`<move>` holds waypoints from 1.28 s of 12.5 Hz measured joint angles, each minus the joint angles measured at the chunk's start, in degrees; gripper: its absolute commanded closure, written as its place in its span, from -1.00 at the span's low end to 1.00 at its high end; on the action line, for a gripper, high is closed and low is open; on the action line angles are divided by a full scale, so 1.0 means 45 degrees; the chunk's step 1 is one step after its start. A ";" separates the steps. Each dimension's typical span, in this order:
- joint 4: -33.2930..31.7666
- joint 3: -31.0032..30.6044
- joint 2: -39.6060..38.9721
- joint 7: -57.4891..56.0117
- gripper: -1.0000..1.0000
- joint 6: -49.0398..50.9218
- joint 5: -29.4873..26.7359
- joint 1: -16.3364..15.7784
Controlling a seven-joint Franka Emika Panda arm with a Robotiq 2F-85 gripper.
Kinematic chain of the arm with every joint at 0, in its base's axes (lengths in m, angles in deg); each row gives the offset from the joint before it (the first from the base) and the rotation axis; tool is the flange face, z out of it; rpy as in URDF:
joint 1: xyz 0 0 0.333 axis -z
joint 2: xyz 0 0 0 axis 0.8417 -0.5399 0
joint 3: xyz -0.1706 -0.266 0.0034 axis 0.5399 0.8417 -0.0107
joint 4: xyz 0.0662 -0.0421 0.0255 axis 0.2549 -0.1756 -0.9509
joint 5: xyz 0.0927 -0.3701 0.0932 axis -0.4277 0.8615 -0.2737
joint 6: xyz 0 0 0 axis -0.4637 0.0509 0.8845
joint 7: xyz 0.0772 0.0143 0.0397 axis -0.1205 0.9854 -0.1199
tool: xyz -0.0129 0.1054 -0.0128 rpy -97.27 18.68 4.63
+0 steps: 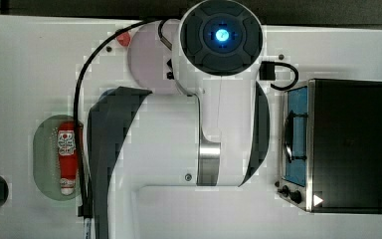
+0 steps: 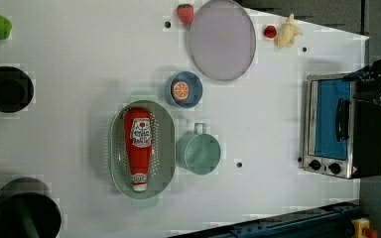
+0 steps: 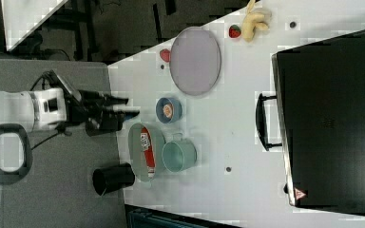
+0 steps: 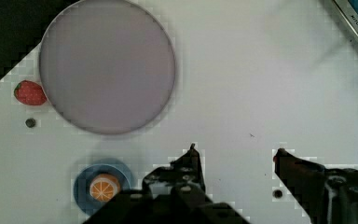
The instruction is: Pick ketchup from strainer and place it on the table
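Observation:
The red ketchup bottle with its white patterned label lies flat in the pale green oval strainer, white cap toward the left view's bottom. Both also appear in the top view, ketchup in strainer, and in the right view, ketchup in strainer. My gripper is open with nothing between its dark fingers, high over bare white table. In the right view the gripper hangs apart from the strainer, beside the blue bowl.
A teal cup touches the strainer's side. Nearby are a blue bowl with an orange slice, a grey-lilac plate, strawberries, a banana and a toaster oven. Black cylinders stand along the table's edge.

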 measured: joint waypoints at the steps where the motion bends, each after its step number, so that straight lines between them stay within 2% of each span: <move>1: -0.0883 -0.0481 0.0812 0.0111 -0.59 0.1122 -0.0194 0.0501; 3: -0.2052 -0.0830 0.2703 0.0282 -0.99 0.2107 -0.0209 0.0890; 6: -0.1480 -0.1163 0.4046 0.0448 -1.00 0.2270 -0.0125 0.0883; 10: -0.1057 -0.2847 0.3543 0.0452 -1.00 0.0975 -0.0133 0.0873; 16: -0.1579 -0.6175 0.0992 0.0481 -1.00 -0.0821 -0.0201 0.0281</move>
